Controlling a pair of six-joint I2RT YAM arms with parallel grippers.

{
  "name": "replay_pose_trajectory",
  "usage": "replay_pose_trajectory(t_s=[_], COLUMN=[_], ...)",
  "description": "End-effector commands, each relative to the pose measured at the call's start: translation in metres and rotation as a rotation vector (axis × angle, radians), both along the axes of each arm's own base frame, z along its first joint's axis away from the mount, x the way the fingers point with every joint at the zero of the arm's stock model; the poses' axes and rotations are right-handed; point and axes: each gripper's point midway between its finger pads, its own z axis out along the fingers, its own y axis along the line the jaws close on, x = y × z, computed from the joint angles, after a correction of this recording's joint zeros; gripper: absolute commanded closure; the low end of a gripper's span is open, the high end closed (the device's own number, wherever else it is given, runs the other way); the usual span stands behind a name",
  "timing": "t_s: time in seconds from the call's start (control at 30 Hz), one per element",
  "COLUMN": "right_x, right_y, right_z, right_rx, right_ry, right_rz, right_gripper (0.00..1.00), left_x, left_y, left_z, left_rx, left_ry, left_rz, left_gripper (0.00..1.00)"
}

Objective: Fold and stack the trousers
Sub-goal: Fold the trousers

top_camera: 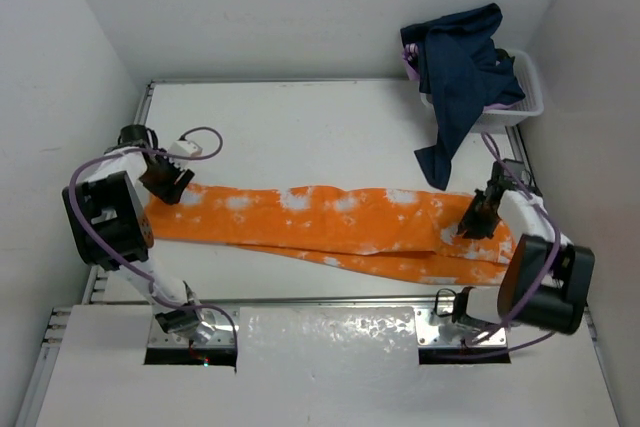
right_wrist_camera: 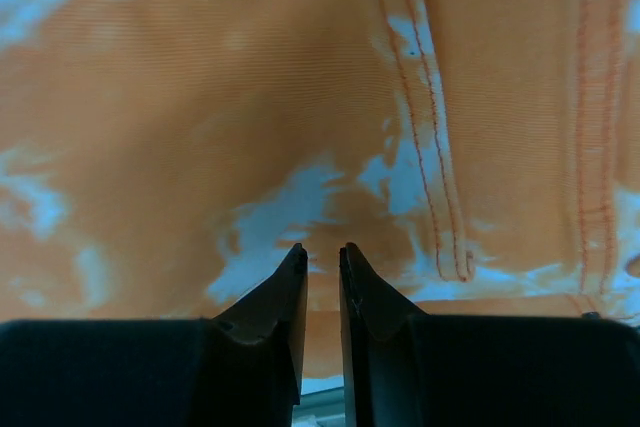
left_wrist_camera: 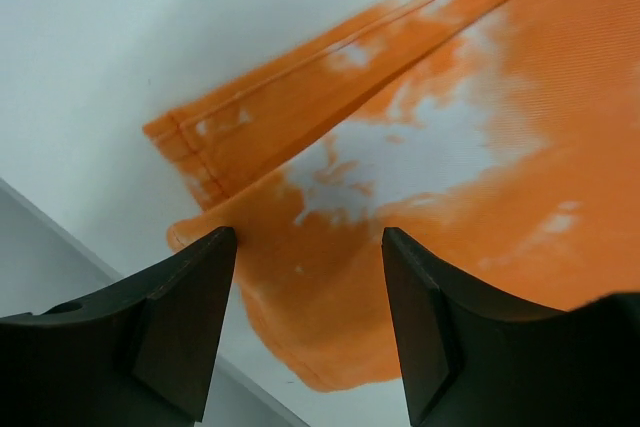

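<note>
The bench [top_camera: 300, 117] carries the trousers [top_camera: 330, 217], laid flat on the near side of the white basket [top_camera: 525, 97] and running leftward away from it. At the trouser end farthest from the basket, the left end effector [left_wrist_camera: 310, 277] stands open over the hem, holding nothing. At the end nearest the basket, the right end effector [right_wrist_camera: 322, 267] is nearly closed; I cannot tell whether cloth is caught. Risk: uneven grips would drag or skew the fold.

White basket [top_camera: 530, 99] at table's [top_camera: 300, 127] far right corner; navy garment [top_camera: 462, 72] draped over, hanging onto tabletop.
</note>
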Motion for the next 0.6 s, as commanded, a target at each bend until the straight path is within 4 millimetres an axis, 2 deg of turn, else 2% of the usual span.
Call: replay_pose_trajectory(t_s=[0.0, 0.03, 0.07, 0.13, 0.23, 0.27, 0.3, 0.33, 0.4, 0.43, 0.47, 0.5, 0.57], right_x=[0.016, 0.017, 0.031, 0.038, 0.077, 0.087, 0.098, 0.118, 0.141, 0.161, 0.170, 0.188, 0.198], right_y=[-0.010, -0.011, -0.016, -0.018, -0.022, -0.018, -0.014, -0.006, 0.003, 0.004, 0.008, 0.007, 0.006], right_z=[-0.017, -0.031, -0.030, -0.045, -0.043, -0.043, -0.042, -0.040, -0.037, -0.028, -0.031, -0.020, -0.016], right_rx=[-0.023, -0.010, -0.021, -0.012, -0.093, -0.097, -0.096, -0.099, -0.092, -0.103, -0.103, -0.111, -0.116], right_ry=[0.021, 0.074, 0.060, 0.108, 0.073, 0.060, 0.046, 0.020, -0.023, -0.068, -0.076, -0.116, -0.129], right_rz=[-0.052, -0.052, -0.048, -0.036, 0.016, 0.038, 0.055, 0.089, 0.123, 0.130, 0.146, 0.149, 0.159], right_gripper=[0.84, 0.84, 0.85, 0.86, 0.86, 0.85, 0.85, 0.85, 0.85, 0.85, 0.84, 0.84, 0.84], left_x=[-0.002, 0.000, -0.002, 0.002, 0.011, 0.024, 0.029, 0.040, 0.052, 0.059, 0.069, 0.077, 0.082], left_y=[0.036, 0.041, 0.045, 0.057, 0.078, 0.093, 0.099, 0.106, 0.115, 0.118, 0.123, 0.124, 0.122], left_z=[-0.031, -0.037, -0.050, -0.059, -0.072, -0.064, -0.062, -0.056, -0.047, -0.042, -0.032, -0.024, -0.017], left_rx=[0.151, 0.168, 0.182, 0.223, 0.243, 0.253, 0.259, 0.260, 0.264, 0.261, 0.262, 0.252, 0.230], left_ry=[0.044, 0.044, 0.079, 0.081, 0.083, 0.037, 0.023, -0.005, -0.046, -0.069, -0.103, -0.133, -0.155], left_rz=[0.122, 0.142, 0.175, 0.227, 0.355, 0.398, 0.420, 0.451, 0.482, 0.501, 0.512, 0.518, 0.509], left_gripper=[0.42, 0.42, 0.42, 0.42, 0.42, 0.42, 0.42, 0.42, 0.42, 0.42, 0.42, 0.42, 0.42])
